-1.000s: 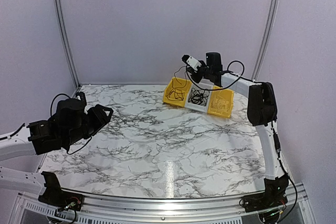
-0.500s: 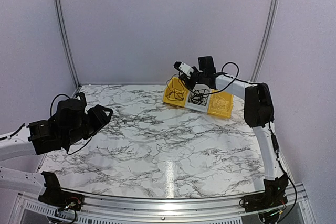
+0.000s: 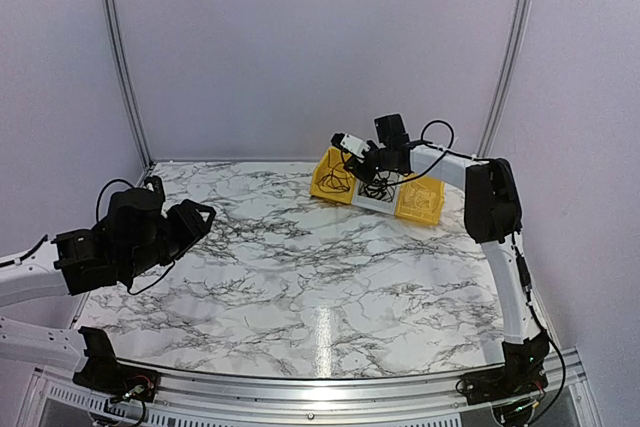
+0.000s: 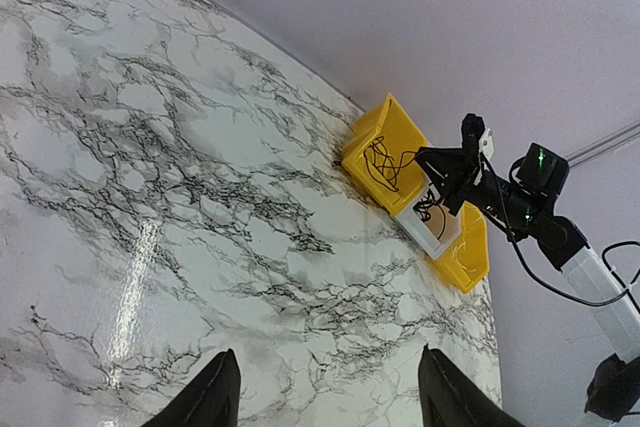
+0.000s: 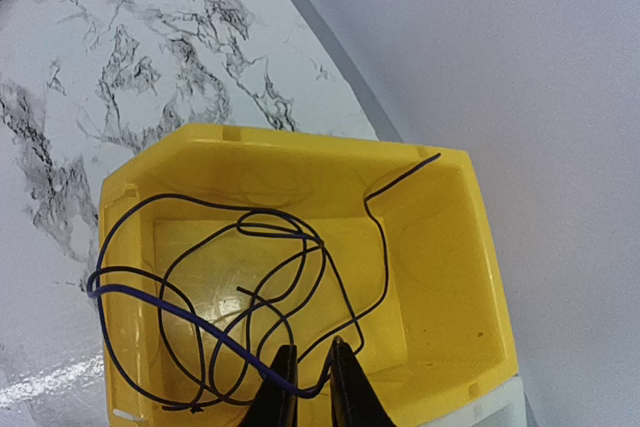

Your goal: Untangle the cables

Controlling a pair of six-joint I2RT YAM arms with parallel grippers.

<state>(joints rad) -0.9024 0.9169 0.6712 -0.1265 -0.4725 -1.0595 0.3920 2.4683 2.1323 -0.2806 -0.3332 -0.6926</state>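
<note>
The left gripper (image 4: pixel 327 379) shows two dark fingers (image 4: pixel 215 397) spread wide apart at the bottom edge, above the marble table (image 4: pixel 150 197). Three bins stand touching in a row at the table's far corner. The first yellow bin (image 4: pixel 365 132) holds looped black cables (image 4: pixel 388 162), the white bin (image 4: pixel 415 232) holds more wire, and a second yellow bin (image 4: pixel 470 257) follows. The right gripper (image 4: pixel 432 162) reaches over the first two bins; its opening cannot be made out.

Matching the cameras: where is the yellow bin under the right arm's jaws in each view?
Top external: yellow bin near centre, left end of the row.
Left wrist: it sits just right of centre.
Right wrist: it fills the lower half.
Shared landmark: the white bin beside it.
</note>
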